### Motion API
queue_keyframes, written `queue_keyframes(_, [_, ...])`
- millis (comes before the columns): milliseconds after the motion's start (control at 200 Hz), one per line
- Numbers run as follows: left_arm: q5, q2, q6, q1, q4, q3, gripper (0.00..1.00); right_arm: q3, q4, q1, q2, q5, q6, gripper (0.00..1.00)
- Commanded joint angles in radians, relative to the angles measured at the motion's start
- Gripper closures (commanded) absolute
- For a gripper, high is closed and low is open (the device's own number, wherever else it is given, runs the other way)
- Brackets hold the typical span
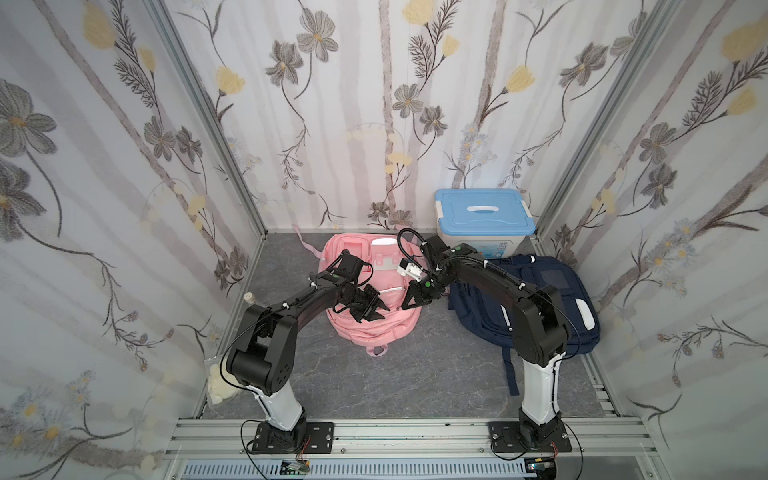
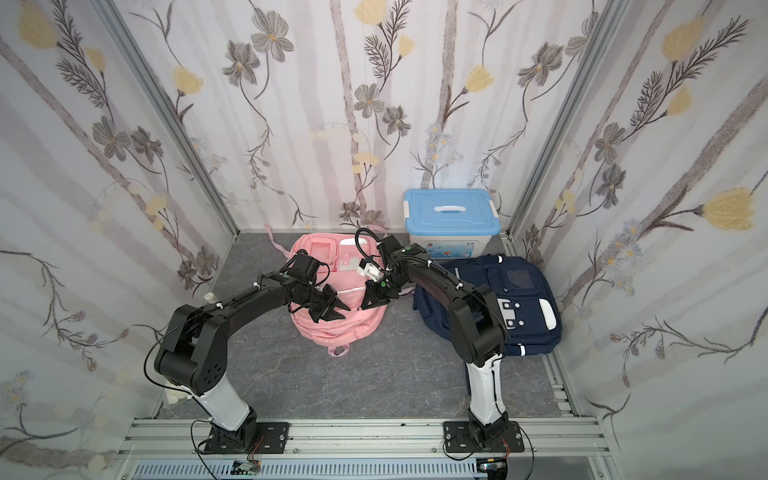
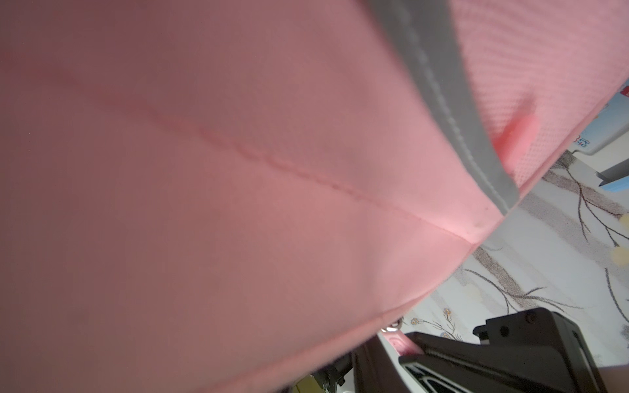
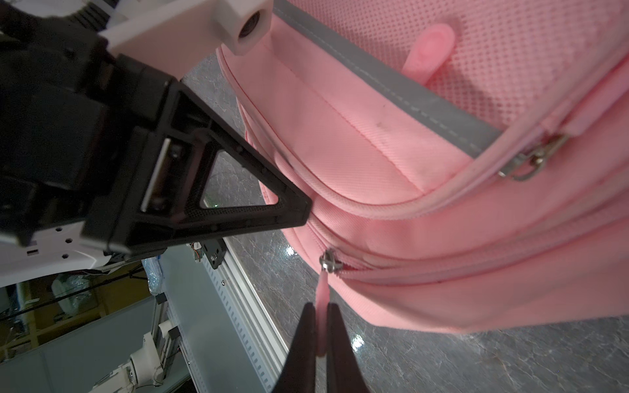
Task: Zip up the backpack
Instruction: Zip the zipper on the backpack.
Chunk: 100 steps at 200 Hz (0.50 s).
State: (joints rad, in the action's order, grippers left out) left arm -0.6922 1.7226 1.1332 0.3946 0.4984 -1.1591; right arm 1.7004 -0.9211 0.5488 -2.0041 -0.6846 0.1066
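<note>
- Pink backpack (image 1: 370, 332): middle hidden under the left arm (image 1: 307, 301) and right arm (image 1: 490, 278) in both top views. In the left wrist view it is out of focus and cut off by the frame edges.
- Left gripper (image 1: 381, 313): whether anything sits between its fingers cannot be made out.
- Right gripper (image 4: 321, 308): finger bases cut off by the frame. The zipper pull (image 4: 322, 289) disappears between the fingers.
- Navy backpack (image 1: 552, 282): left part hidden behind the right arm.
- Storage box (image 1: 484, 212): label print too small to read, near left corner covered.
- Small pale item (image 1: 248, 298), left wall: too small to identify.
</note>
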Motion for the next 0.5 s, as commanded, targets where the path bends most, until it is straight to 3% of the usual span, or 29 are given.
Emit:
queue_keyframes(0, [0.068,0.021,0.005,-0.002,-0.037,-0.016,0.77,-0.015,-0.009,0.014,0.021,-0.081,-0.033,1.00])
queue_keyframes(120, [0.077,0.039,-0.008,-0.003,-0.024,-0.022,0.87,-0.045,-0.010,0.023,0.040,-0.066,-0.058,1.00])
queue_keyframes(220, [0.083,0.047,-0.011,-0.005,-0.021,-0.017,0.88,-0.064,-0.008,0.024,0.063,-0.050,-0.071,1.00])
queue_keyframes(250, [0.081,0.048,-0.011,-0.004,-0.020,-0.017,0.85,-0.066,-0.007,0.024,0.067,-0.047,-0.072,1.00])
queue_keyframes(300, [0.077,0.048,-0.008,-0.003,-0.020,-0.018,0.67,-0.064,-0.005,0.025,0.064,-0.041,-0.070,1.00])
queue_keyframes(355, [0.079,0.040,-0.009,0.001,-0.010,-0.023,0.58,-0.057,-0.005,0.024,0.060,-0.038,-0.065,1.00])
queue_keyframes(495, [0.088,0.038,-0.015,0.007,0.003,-0.019,0.56,0.013,-0.018,0.026,0.029,-0.048,-0.026,1.00])
